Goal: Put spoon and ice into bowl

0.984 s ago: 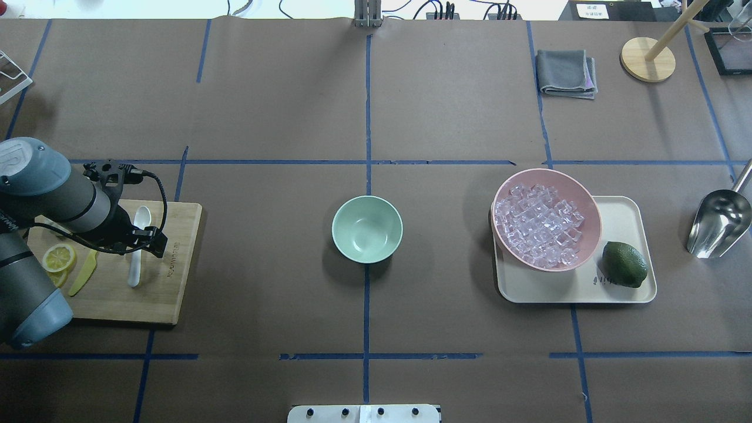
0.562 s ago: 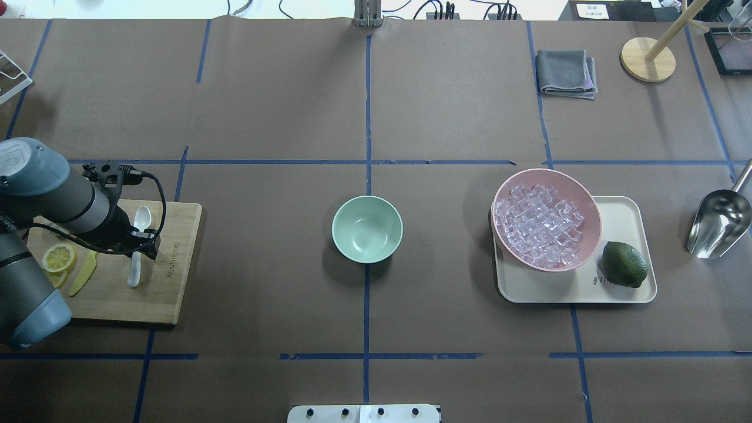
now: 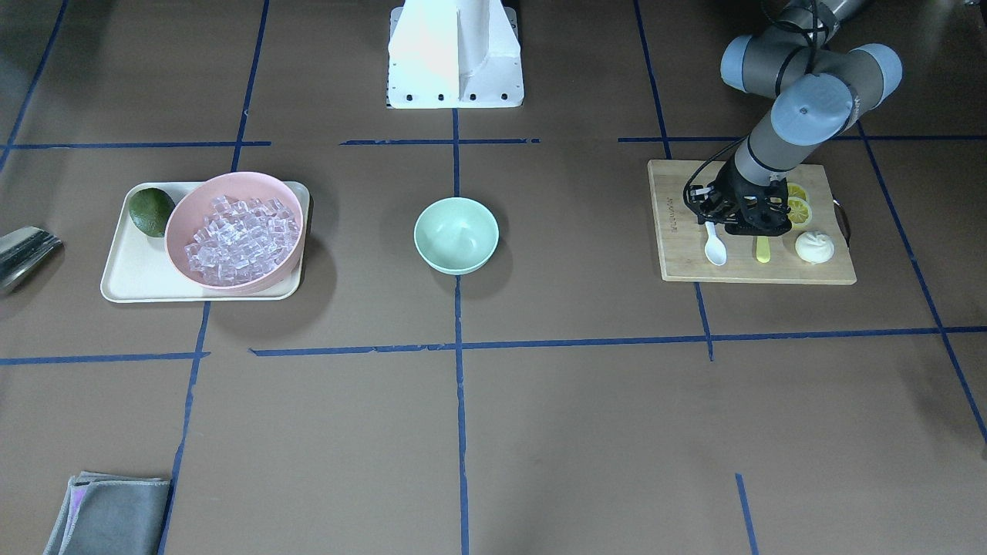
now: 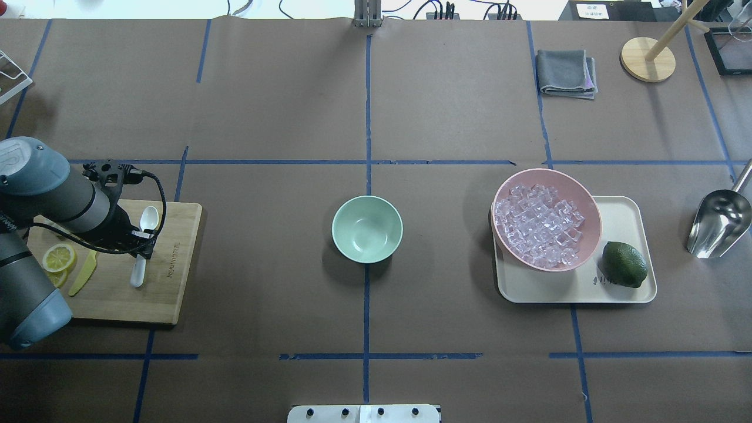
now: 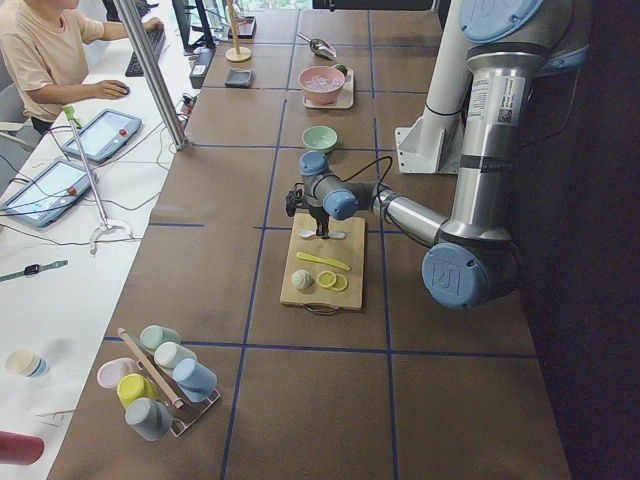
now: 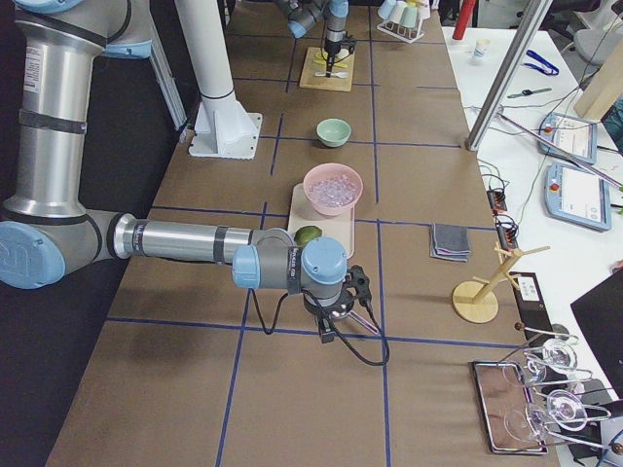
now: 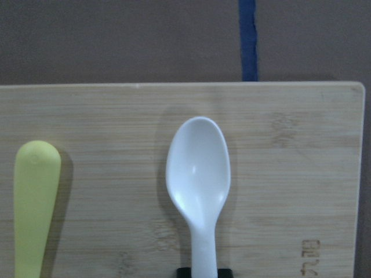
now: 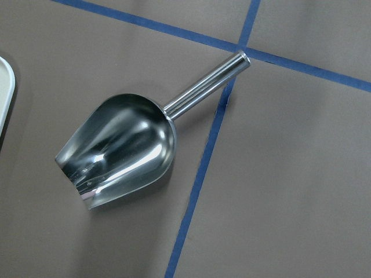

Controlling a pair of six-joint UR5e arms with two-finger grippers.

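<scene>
Spoon [image 7: 198, 179]: small, white, smooth plastic, with oval scoop and slim straight handle. Lying on pale bamboo cutting board [image 4: 170, 294] at the table's left end, hollow side up. Long axis running roughly away from the robot, scoop end farthest and leaning slightly toward the table's middle, handle end pointing back at the robot. Roughly parallel to flat yellow plastic knife [image 4: 84, 273] close beside it, not touching. Pinched at mid-handle by left gripper [image 4: 143, 249], black fingers pressed against both sides of the handle, just visible at the wrist view's bottom edge. Raised off the board or resting on it: cannot tell.

Also on the board: round overlapping lemon slices [image 4: 59, 257], and white pleated bun-shaped item [image 3: 814, 247] near the far edge.

Small round mint-green bowl [image 4: 352, 235], smooth, glossy and plain-sided, on brown paper at the table's centre, over a blue tape line, well apart from the spoon.

Ice [image 4: 537, 226]: clear glassy cubes heaped in wider pink bowl [image 4: 592, 232], on cream rounded-rectangle tray [image 4: 623, 217], with dark green avocado [image 4: 624, 264] beside that bowl on the same tray.

Shiny steel scoop [image 8: 119, 147] with round tubular handle, lying on the paper beyond the tray, below right gripper [image 6: 336, 313]. Jaws there shown only by the side camera: cannot tell whether spread or closed.
</scene>
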